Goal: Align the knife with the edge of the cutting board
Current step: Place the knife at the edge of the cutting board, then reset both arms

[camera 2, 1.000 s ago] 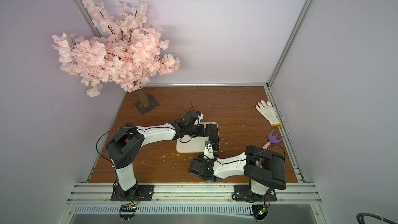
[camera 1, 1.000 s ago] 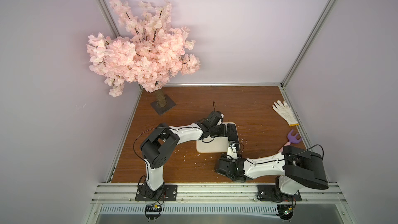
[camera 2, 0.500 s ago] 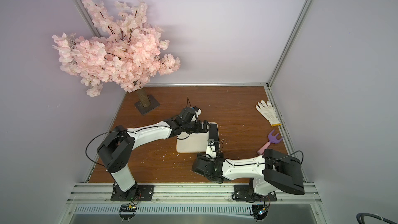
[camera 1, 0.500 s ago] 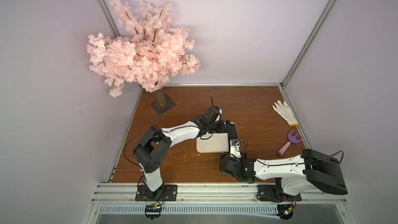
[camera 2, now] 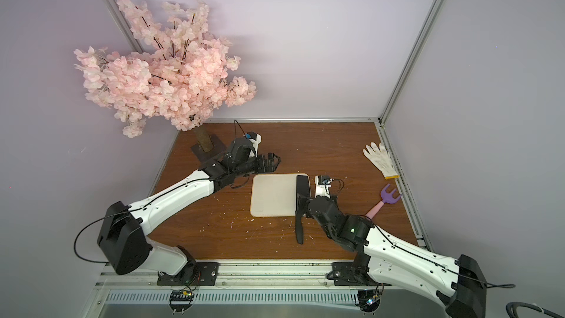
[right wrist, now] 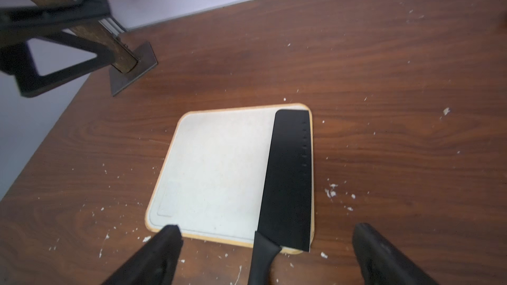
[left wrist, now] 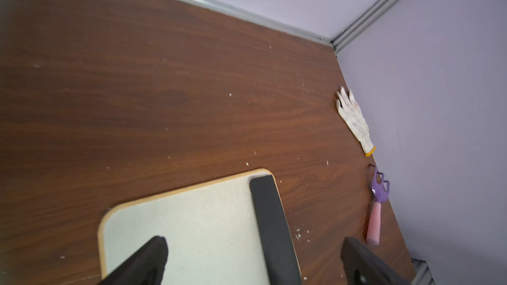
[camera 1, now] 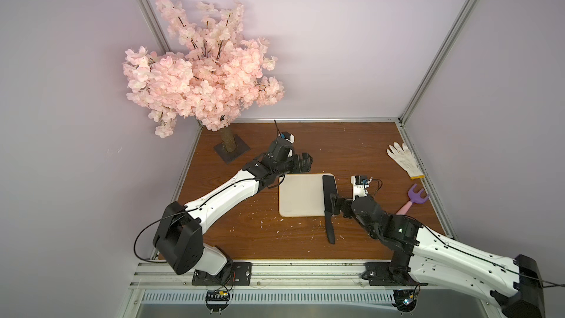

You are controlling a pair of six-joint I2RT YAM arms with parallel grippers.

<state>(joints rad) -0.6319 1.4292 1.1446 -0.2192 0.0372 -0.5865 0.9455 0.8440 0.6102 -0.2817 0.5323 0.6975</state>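
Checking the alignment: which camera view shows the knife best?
The right wrist view: the knife lies large and clear, its blade along one edge of the cutting board, handle overhanging. Both top views show the knife, blade and handle, but small. The left wrist view shows only part of the knife.

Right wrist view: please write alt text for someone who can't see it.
A black knife lies flat along one edge of a cream cutting board, its handle overhanging onto the brown wooden table. The open right gripper frames the handle without gripping it; a tree base stands beyond.
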